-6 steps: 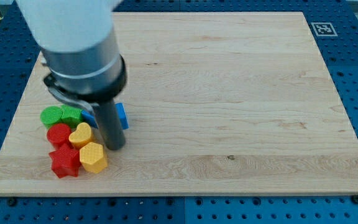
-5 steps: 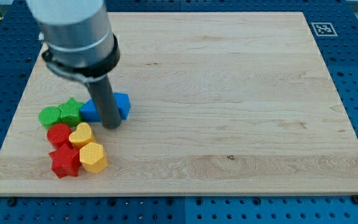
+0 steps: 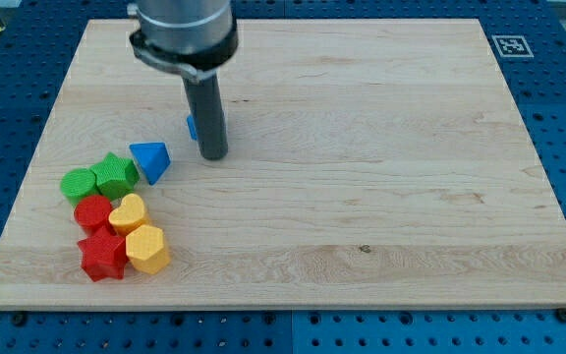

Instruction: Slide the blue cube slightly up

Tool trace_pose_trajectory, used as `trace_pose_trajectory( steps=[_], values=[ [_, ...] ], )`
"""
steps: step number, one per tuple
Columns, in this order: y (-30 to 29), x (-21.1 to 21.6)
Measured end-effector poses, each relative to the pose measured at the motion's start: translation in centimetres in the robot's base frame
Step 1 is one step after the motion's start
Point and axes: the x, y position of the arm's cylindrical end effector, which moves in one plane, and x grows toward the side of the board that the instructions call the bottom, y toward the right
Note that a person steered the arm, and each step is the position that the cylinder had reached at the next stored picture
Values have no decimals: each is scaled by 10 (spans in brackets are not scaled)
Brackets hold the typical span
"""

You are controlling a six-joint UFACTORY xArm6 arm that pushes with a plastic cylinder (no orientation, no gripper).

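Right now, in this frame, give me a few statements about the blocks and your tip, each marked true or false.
1. My tip stands in front of the blue cube, hiding most of it. True.
2. The blue triangular block touches the blue cube. False: they lie apart.
3. The red star sits at the view's top right. False: it is at the bottom left.
4. The yellow hexagon lies beside the red star. True.

My tip (image 3: 213,155) and blue cube (image 3: 193,125) farther toward the view's top, apart from blue triangular block (image 3: 150,159).
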Motion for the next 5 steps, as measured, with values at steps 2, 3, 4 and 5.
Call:
trace_pose_trajectory(
  steps=[2, 3, 4, 5],
  values=[
    [-73, -12],
    [-148, -12],
    [-202, 11],
    [-211, 65]
  ],
)
